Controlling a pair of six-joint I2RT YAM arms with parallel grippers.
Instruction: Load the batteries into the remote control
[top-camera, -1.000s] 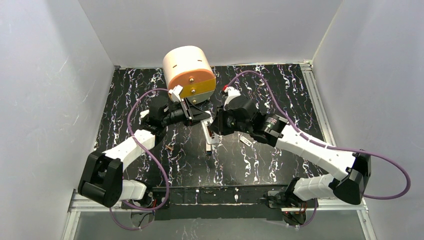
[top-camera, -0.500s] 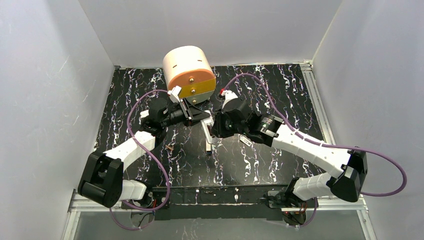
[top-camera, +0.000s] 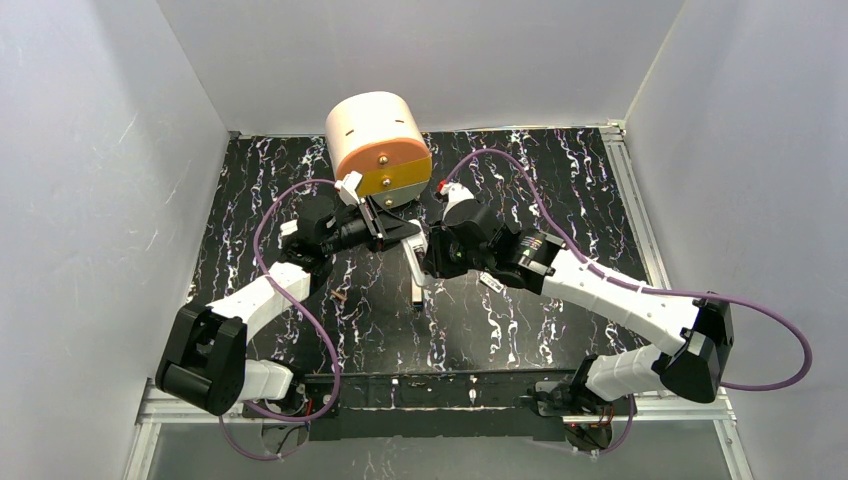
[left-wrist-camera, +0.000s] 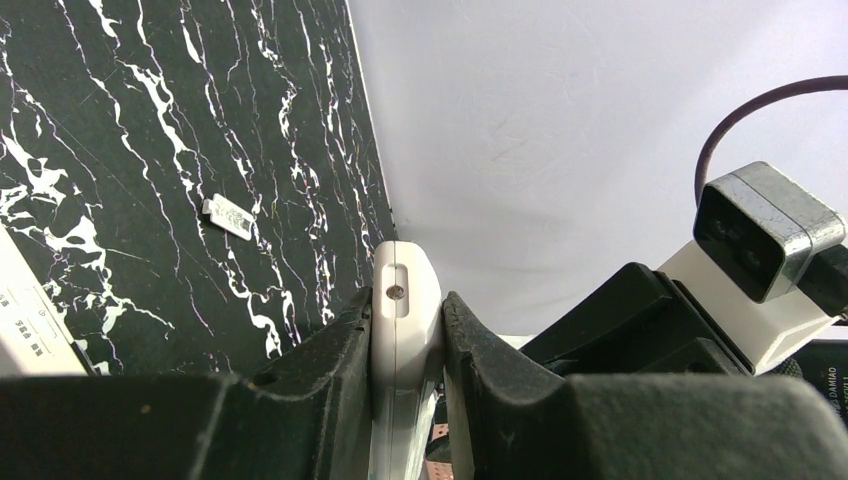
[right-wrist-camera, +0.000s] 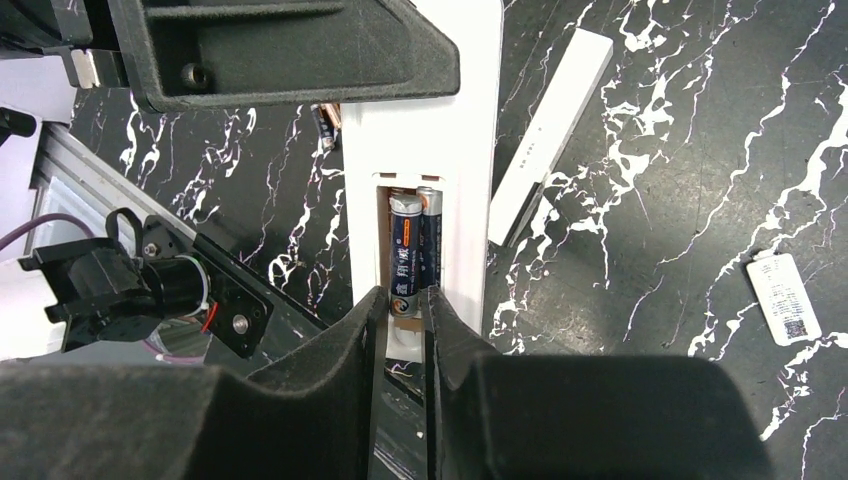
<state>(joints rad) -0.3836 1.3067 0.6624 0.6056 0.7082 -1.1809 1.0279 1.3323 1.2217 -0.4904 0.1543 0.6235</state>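
Observation:
My left gripper (top-camera: 400, 232) (left-wrist-camera: 405, 320) is shut on the white remote control (left-wrist-camera: 405, 300) (right-wrist-camera: 420, 150) and holds it above the table, with its open battery bay facing my right wrist camera. Two dark batteries (right-wrist-camera: 405, 255) (right-wrist-camera: 430, 235) lie side by side in that bay. The fingertips of my right gripper (right-wrist-camera: 404, 300) (top-camera: 428, 262) flank the near end of the left battery. Its jaws are parted only a little wider than the battery.
A long narrow white bar (right-wrist-camera: 550, 130) lies on the black marbled table (top-camera: 520, 320) beside the remote. A small white-grey piece (right-wrist-camera: 785, 298) (left-wrist-camera: 228, 215) lies to the right, a tiny brown bit (top-camera: 340, 296) to the left. A cream and orange drum (top-camera: 378, 145) stands behind.
My right arm has edged down toward the remote and its jaws have widened slightly. The left arm and the remote have stayed still.

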